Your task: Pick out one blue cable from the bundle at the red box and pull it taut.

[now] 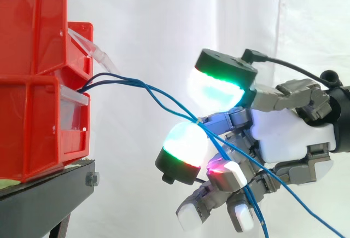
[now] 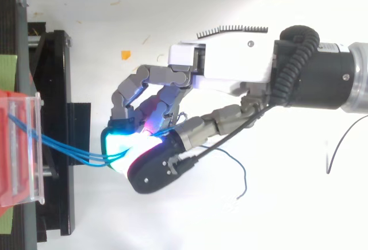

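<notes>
No text or numbers can be read (either view).

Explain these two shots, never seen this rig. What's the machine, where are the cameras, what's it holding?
It is a robot arm ending in a hand with fingers and a thumb. The glowing pads are its fingertips, not lamps. One picture is taken from the side, level with the work. The other looks down on the same scene from above. At the left, red bins sit stacked on a black stand before a white curtain. Thin blue cables run from the bins' front to the hand. Its fingers are curled round them, and the cables pass between two big pads. Several strands run through there; I cannot tell whether one has been singled out.
</notes>
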You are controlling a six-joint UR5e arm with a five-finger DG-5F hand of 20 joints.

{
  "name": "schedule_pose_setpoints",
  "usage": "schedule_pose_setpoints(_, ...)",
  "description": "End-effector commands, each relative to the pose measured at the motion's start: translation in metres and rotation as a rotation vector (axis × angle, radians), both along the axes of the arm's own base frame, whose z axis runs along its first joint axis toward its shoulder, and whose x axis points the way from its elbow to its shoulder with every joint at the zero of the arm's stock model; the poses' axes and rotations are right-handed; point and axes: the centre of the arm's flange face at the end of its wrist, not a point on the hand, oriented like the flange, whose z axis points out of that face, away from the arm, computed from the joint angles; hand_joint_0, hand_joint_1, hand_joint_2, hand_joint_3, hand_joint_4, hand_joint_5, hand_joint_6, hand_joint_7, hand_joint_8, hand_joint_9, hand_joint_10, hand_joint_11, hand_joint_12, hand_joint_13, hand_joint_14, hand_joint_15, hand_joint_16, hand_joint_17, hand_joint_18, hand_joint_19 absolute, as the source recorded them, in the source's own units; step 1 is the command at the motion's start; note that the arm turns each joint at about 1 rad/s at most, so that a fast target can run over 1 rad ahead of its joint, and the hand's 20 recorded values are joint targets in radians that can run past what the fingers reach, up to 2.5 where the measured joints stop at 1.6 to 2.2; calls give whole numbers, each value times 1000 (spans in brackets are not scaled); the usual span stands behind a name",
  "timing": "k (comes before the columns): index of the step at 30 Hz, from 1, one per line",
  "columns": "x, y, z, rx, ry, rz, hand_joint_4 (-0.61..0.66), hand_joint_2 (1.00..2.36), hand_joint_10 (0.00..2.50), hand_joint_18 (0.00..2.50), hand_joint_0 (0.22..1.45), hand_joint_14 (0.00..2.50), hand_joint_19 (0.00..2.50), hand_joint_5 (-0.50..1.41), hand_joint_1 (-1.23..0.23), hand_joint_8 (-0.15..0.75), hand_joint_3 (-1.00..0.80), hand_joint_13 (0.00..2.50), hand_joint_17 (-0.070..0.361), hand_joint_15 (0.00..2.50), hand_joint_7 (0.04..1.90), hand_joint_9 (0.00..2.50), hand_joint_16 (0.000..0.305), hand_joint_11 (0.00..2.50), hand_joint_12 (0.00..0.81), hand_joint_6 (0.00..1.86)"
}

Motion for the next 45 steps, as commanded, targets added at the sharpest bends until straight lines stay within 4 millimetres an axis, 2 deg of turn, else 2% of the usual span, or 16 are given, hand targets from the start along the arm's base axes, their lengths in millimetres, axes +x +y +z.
schedule_pose_setpoints(1, 0, 0, 0, 0, 0, 0, 89, 1000, 24, 815, 620, 13, 728, -144, -466, 287, -496, 655, 94, 341, 848, 983, 42, 821, 329, 877)
schedule_pose_setpoints(6, 0, 0, 0, 0, 2, 0, 80, 1018, 24, 799, 610, 15, 734, -148, -550, 297, -277, 625, 94, 338, 914, 947, 42, 820, 329, 883)
schedule_pose_setpoints(12, 0, -1, 0, 0, 4, 2, 85, 1021, 24, 805, 608, 13, 733, -162, -631, 304, -222, 627, 94, 341, 861, 935, 42, 839, 330, 911)
schedule_pose_setpoints(17, 0, 0, 0, 0, 4, 3, 105, 1016, 26, 807, 610, 14, 731, -168, -661, 302, -301, 628, 94, 343, 844, 932, 42, 847, 330, 918)
schedule_pose_setpoints(20, 0, -1, 0, 0, 4, 2, 108, 1010, 24, 822, 580, 13, 728, -166, -626, 302, -380, 645, 96, 335, 809, 942, 43, 819, 334, 918)
schedule_pose_setpoints(34, -2, 0, -2, 11, 15, 0, 127, 1000, 23, 822, 552, 12, 731, -164, -583, 304, -498, 640, 99, 338, 811, 926, 44, 795, 338, 888)
schedule_pose_setpoints(36, -2, 0, -1, 11, 15, 2, 114, 1010, 23, 814, 597, 13, 736, -160, -577, 293, -387, 646, 95, 337, 840, 923, 42, 776, 331, 882)
schedule_pose_setpoints(42, -2, 0, -1, 11, 15, 0, 66, 1024, 23, 823, 608, 13, 739, -158, -640, 298, -150, 652, 95, 342, 937, 918, 42, 773, 332, 896)
schedule_pose_setpoints(45, -2, 0, -1, 11, 15, 2, 64, 1024, 24, 823, 611, 13, 740, -164, -666, 301, -114, 652, 95, 342, 916, 914, 42, 787, 332, 912)
